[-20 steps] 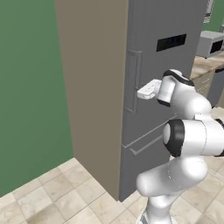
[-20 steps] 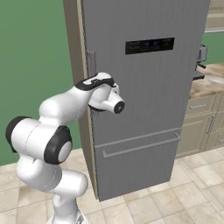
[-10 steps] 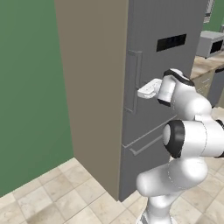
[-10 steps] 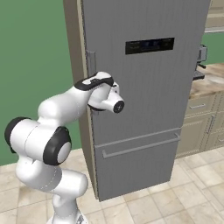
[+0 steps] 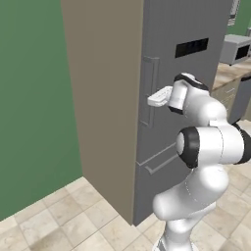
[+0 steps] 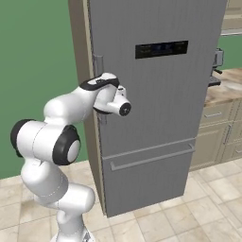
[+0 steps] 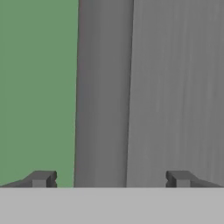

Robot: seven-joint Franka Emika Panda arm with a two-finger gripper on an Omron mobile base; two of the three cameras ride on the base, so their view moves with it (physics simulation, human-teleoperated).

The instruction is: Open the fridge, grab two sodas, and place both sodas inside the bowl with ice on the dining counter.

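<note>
The gripper [image 7: 109, 178] has its jaws spread wide around the long straight handle [image 7: 103, 96] of the smooth brushed-grey fridge [image 6: 156, 94].

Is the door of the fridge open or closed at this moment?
Closed. The fridge door lies flush with the body, no interior shows, and the open gripper straddles its vertical handle.

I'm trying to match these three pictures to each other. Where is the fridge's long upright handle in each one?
Left base view: handle at centre, on the fridge door's near edge.
Right base view: handle left of centre, partly behind the arm.
Hand view: handle is the upright grey bar between the end effector tips.
Shared landmark: green wall.
</note>
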